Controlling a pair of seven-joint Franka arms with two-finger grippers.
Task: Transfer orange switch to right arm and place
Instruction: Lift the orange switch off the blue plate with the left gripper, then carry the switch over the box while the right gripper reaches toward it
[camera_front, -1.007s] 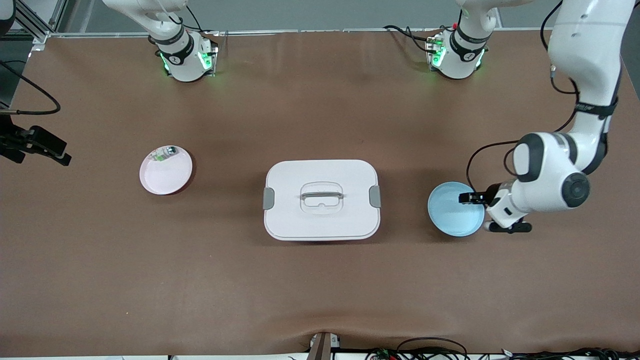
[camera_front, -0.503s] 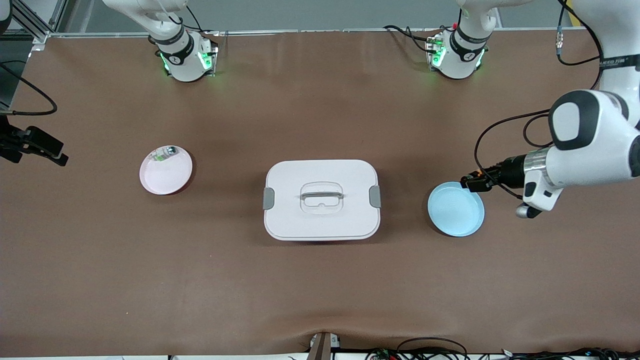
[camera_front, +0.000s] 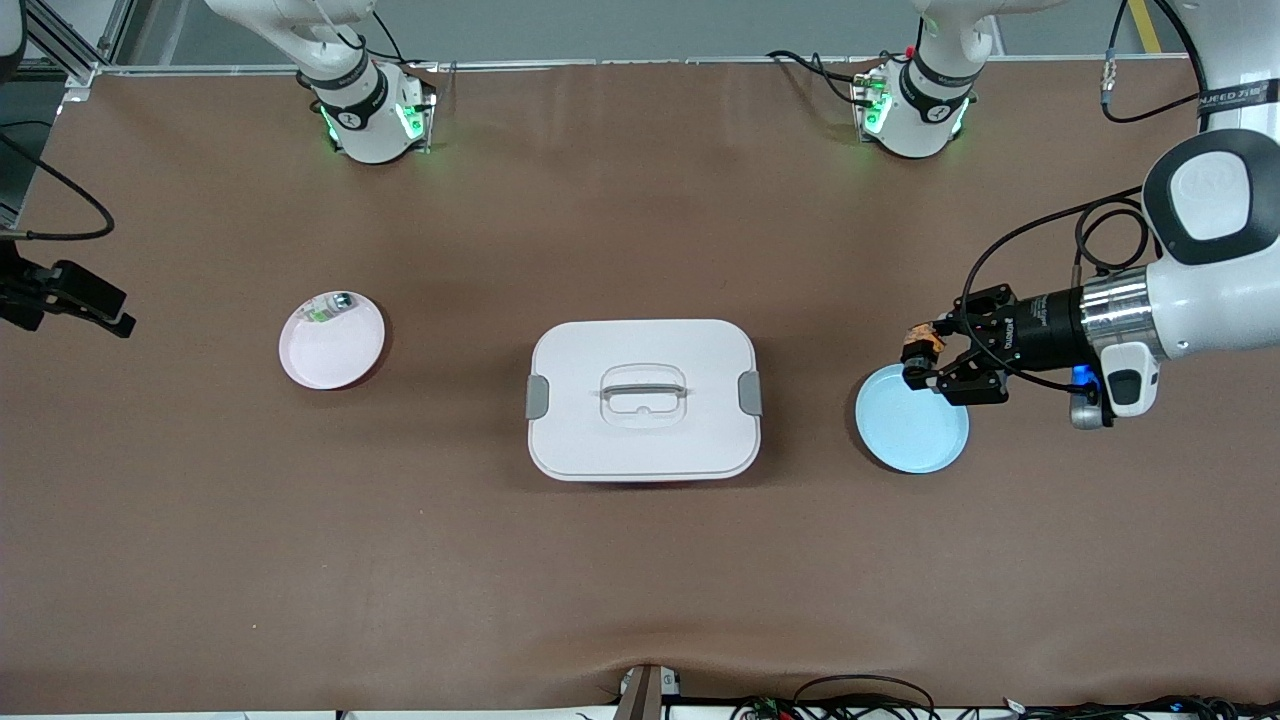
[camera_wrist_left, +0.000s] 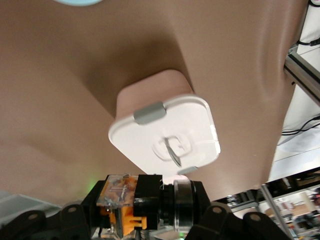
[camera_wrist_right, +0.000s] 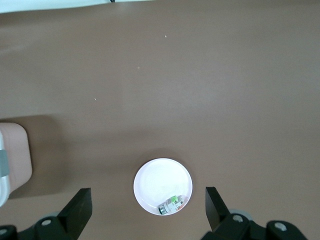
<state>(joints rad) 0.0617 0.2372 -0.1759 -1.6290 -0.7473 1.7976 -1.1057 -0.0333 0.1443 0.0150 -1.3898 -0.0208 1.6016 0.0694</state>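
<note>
The orange switch, a small black button part with an orange body, is clamped in my left gripper, which is shut on it. This gripper is tilted and hangs over the rim of the blue plate, pointing toward the white box. In the left wrist view the orange switch fills the space between the jaws of the left gripper. My right gripper hangs open, high over the pink plate, and waits there.
On the pink plate lies a small white-green-silver part. The lidded white box with grey latches and a handle stands mid-table between the two plates. Cables trail along the table's edge nearest the camera.
The left arm has risen from the blue plate and turned its wrist, so the gripper with the switch now points toward the box. The right arm has barely moved.
</note>
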